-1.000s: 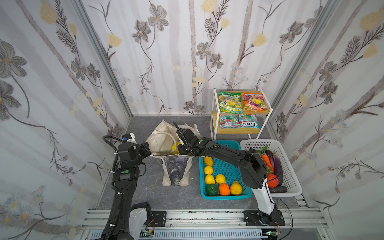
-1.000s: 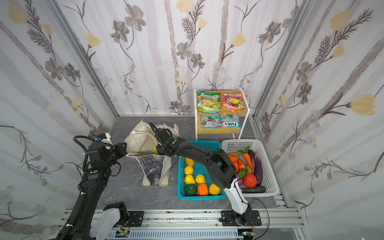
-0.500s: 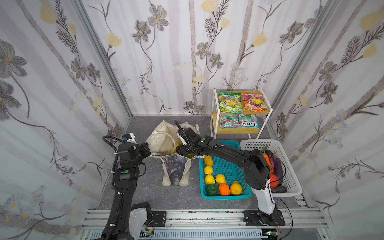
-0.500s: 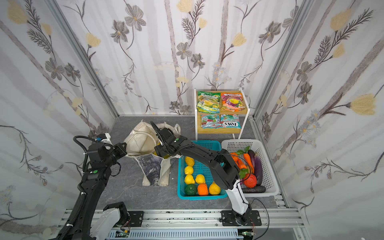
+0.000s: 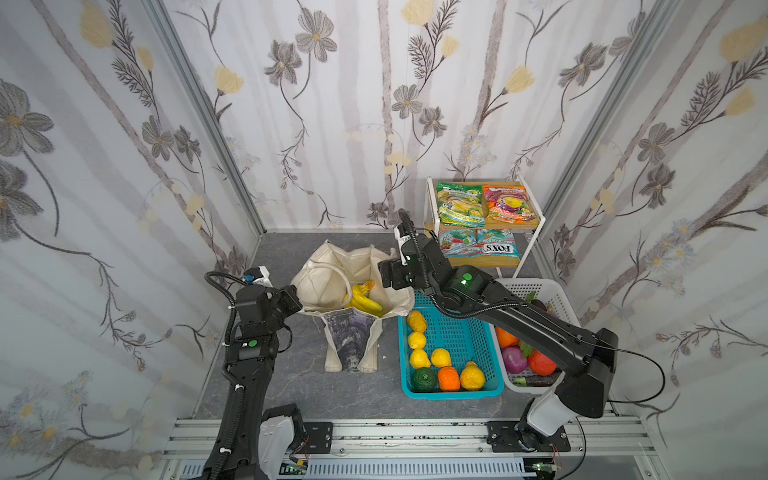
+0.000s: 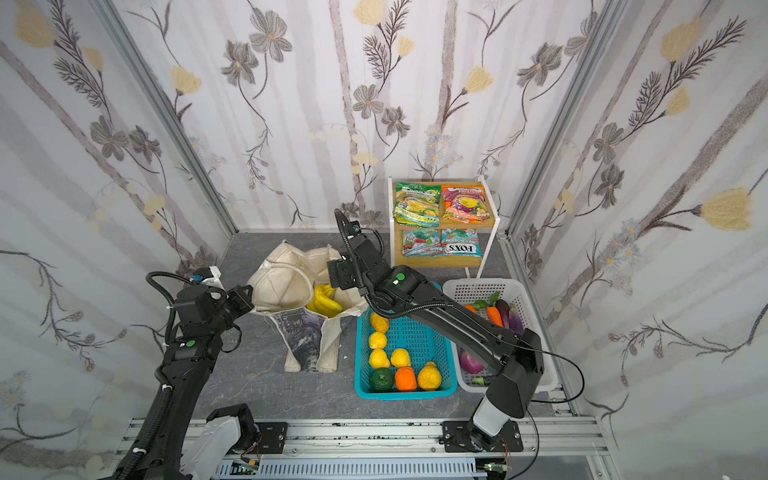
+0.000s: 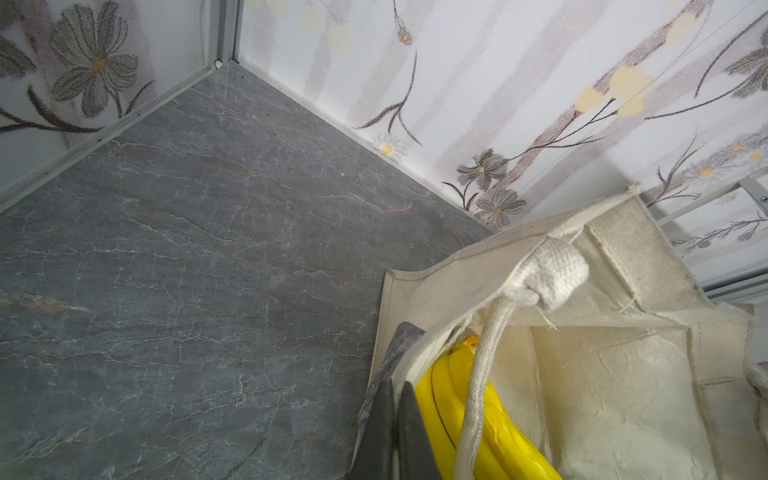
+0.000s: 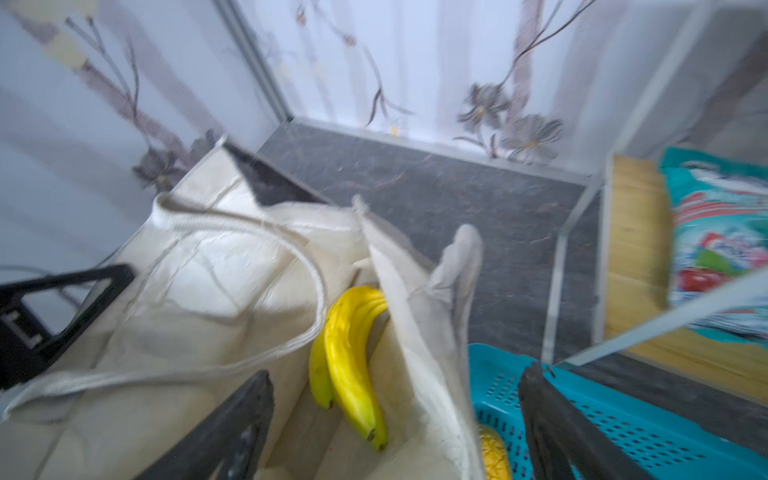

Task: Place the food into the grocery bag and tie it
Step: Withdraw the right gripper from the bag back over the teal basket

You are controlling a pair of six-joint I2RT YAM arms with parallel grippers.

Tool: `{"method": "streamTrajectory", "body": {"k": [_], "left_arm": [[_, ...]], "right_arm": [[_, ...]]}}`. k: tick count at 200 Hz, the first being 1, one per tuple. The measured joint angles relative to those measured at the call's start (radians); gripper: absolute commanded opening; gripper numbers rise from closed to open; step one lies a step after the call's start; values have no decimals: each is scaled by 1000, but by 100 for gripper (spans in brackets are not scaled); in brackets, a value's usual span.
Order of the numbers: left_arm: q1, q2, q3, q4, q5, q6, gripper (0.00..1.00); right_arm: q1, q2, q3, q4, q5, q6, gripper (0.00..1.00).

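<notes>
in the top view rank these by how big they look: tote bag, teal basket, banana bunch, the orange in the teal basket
1. grocery bag, crumpled and spread out, only a little larger than the next
2. teal basket
3. banana bunch, partly hidden inside the bag
4. orange

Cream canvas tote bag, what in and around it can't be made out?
- Cream canvas tote bag, under the yellow banana bunch: hidden by slumped walls, every view.
- Dark print caption: crumpled, too small, both top views.
- White perforated plastic basket contents: partly covered by the right arm, both top views.
- Teal candy packet lettering: blurred, right wrist view.
</notes>
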Motion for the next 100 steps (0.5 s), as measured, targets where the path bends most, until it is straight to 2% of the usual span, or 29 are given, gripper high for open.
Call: {"method": "streamTrajectory", "body": {"k": [10,26,45,59,76,100], "left_arm": [[0,1,0,0,0,0,0],[1,3,0,0,-3,0,0],[3,3,0,0,-3,0,0],[4,3,0,0,-3,0,0],[4,1,-1,0,-3,0,0],[4,1,-1,0,-3,0,0]], "right_arm": [[1,-30,-11,0,81,16,99],[3,-93,-50,9,199,47,100],[5,-201,-167,20,275,133,100],[0,-285,-288,69,269,146,100],[-14,-365,-426,145,203,136,100],[-20,-439,-533,210,124,87,100]]}}
